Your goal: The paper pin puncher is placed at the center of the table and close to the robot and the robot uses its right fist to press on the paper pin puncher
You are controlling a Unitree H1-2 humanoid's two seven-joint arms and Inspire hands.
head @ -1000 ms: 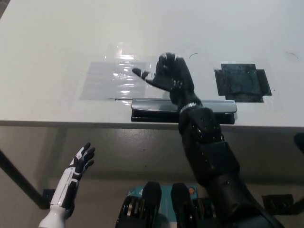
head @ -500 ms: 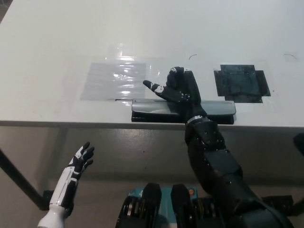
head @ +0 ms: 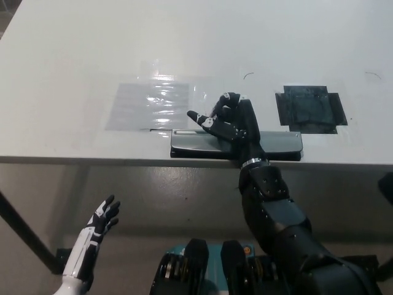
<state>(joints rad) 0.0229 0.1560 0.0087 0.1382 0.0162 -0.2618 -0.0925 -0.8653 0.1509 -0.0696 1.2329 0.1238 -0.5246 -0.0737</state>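
The right robot hand [head: 230, 123] is set over the puncher [head: 236, 144], fingers half curled, nothing gripped. The puncher lies at the tabletop [head: 73, 55] near edge. A downward press is under way. The left robot hand [head: 103, 216] rests low-left of the puncher, fingers spread.

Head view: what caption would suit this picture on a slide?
Black right hand over the paper pin puncher at the table edge; white left hand idle below.

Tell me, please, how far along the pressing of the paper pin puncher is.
Done: the paper pin puncher sits at the table's near edge. In hand: the right hand is over its lever, fingers curling. Left: finishing the press. The left hand rests below, open.
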